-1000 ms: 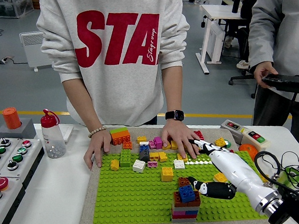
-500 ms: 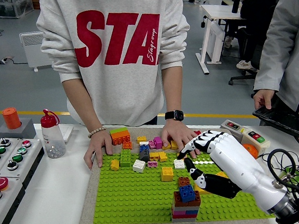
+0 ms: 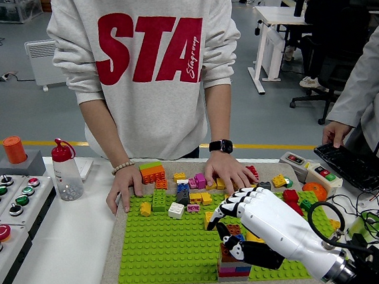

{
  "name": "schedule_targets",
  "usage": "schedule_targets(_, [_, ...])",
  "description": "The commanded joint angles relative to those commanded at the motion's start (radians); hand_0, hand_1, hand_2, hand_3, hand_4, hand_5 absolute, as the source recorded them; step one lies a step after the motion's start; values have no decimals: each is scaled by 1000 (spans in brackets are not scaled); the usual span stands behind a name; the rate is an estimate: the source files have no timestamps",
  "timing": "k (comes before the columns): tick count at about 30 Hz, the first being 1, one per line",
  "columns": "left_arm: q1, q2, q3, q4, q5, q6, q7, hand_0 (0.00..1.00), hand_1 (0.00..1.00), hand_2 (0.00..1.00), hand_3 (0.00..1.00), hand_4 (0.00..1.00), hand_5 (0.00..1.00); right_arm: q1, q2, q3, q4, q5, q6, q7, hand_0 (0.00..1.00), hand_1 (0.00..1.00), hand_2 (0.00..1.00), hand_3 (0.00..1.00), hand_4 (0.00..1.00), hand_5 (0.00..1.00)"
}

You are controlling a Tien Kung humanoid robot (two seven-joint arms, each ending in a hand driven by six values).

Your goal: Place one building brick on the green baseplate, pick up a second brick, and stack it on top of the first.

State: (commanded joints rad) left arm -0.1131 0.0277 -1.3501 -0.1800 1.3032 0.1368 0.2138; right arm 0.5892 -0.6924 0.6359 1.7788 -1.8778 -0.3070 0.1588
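One hand [image 3: 235, 227] w/ fingers curled over brick stack [image 3: 235, 262], green baseplate [image 3: 165, 254].

One robot hand [image 3: 249, 218] over one green baseplate [image 3: 166, 247]. Right under it, one brick stack [image 3: 234, 267]. Beyond it, over a dozen loose bricks [image 3: 178, 194] and a person's two hands [image 3: 227, 172]. Far left, one bottle [image 3: 66, 170].

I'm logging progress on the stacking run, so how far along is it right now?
Done: a brick stack already stands on the green baseplate. In hand: the right hand is over the top of the stack, fingers curled; whether it grips a brick is hidden. Left: setting the loose blue brick in place on top, letting go and pulling away. A person's hands rest beside the loose bricks.
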Motion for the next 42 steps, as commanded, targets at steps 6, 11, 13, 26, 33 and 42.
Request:
schedule_targets(6, [-3, 1, 4, 0, -3, 0, 0, 664, 682, 698, 574, 298, 998, 12, 4, -28, -17, -44, 33, -71, 483, 507, 536, 527, 271, 193])
schedule_targets(11, [-4, 1, 6, 0, -4, -1, -1, 664, 682, 698, 574, 298, 998, 16, 10, -50, -35, -55, 54, -109, 483, 507, 536, 527, 271, 193])
schedule_targets(13, [-4, 1, 6, 0, -4, -1, 0, 664, 683, 697, 574, 298, 998, 17, 13, -57, -46, -56, 60, -117, 486, 507, 535, 527, 273, 197])
schedule_targets(26, [-5, 1, 7, 0, -4, -1, 0, 664, 683, 698, 574, 299, 998, 2, 16, -62, -82, -54, 63, -124, 484, 503, 534, 526, 275, 202])
schedule_targets(33, [-5, 1, 8, 0, -4, -1, 0, 664, 682, 697, 574, 297, 998, -9, 15, -63, -90, -51, 61, -123, 479, 501, 534, 524, 281, 207])
schedule_targets(42, [-6, 1, 9, 0, -6, -1, 0, 664, 682, 698, 574, 297, 998, -15, 19, -62, -110, -48, 62, -123, 479, 500, 533, 522, 283, 210])
